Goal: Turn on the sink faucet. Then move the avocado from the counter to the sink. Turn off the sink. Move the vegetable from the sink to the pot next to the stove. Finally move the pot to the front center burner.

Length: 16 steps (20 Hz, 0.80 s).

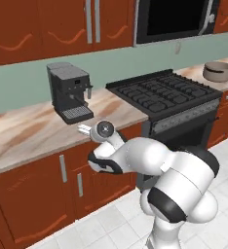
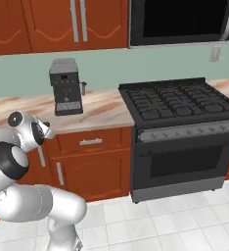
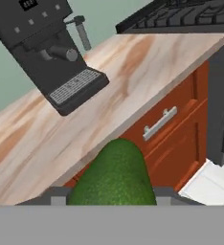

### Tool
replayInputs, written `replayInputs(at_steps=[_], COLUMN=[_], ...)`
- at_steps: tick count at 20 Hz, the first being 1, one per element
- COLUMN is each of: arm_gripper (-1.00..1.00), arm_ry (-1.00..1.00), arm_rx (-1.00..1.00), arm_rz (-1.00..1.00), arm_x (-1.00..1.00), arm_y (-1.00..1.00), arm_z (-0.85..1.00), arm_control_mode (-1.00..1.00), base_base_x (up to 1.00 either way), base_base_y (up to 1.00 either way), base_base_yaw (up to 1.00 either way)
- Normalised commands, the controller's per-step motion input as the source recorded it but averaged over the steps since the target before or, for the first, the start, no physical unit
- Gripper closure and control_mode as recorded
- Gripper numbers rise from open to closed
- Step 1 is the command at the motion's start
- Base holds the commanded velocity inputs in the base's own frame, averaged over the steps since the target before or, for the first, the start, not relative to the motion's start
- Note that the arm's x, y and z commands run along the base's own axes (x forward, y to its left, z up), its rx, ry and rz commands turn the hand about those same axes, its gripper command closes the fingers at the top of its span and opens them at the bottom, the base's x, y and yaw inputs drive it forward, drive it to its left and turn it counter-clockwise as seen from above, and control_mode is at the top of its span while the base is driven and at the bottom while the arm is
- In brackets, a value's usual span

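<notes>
Your pincer (image 3: 115, 203) is clamped on the avocado (image 3: 115, 177): in the hand view the dark green fruit sits at 6 o'clock, rising between the two finger tips and hanging over the front edge of the worktop (image 3: 133, 72), above the red-brown drawer front with its silver handle (image 3: 160, 123). The coffee machine (image 3: 47, 48) stands on the worktop at 11 o'clock in that view, its drip tray towards you. The stove (image 3: 190, 16) shows at 1 o'clock, just beside the worktop's end.

In the left base view you see the arm (image 1: 150, 165) bent low in front of the cabinets, its wrist reaching to the worktop edge just below the coffee machine. The pot (image 1: 218, 71) sits on the worktop at 2 o'clock, on the far side of the stove, well apart from the arm. In the right base view the arm is folded at 9 o'clock, the stove fills 3 o'clock, and its burners carry nothing
</notes>
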Motion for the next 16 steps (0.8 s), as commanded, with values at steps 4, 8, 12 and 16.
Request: replayInputs(at_steps=[4,8,12,16], arm_gripper=[1.00,1.00,1.00,1.00], arm_ry=[0.00,0.00,0.00,0.00], arm_rx=[0.00,0.00,0.00,0.00], arm_rz=[0.00,0.00,0.00,0.00], arm_x=[0.00,0.00,0.00,0.00], arm_y=[0.00,0.00,0.00,0.00], arm_z=[0.00,0.00,0.00,0.00], arm_control_mode=[1.00,1.00,1.00,1.00], base_base_x=[0.06,0.11,0.17,0.20], base_base_y=[-0.56,-0.60,-0.60,-0.63], base_base_yaw=[-0.37,-0.31,-0.27,-0.21])
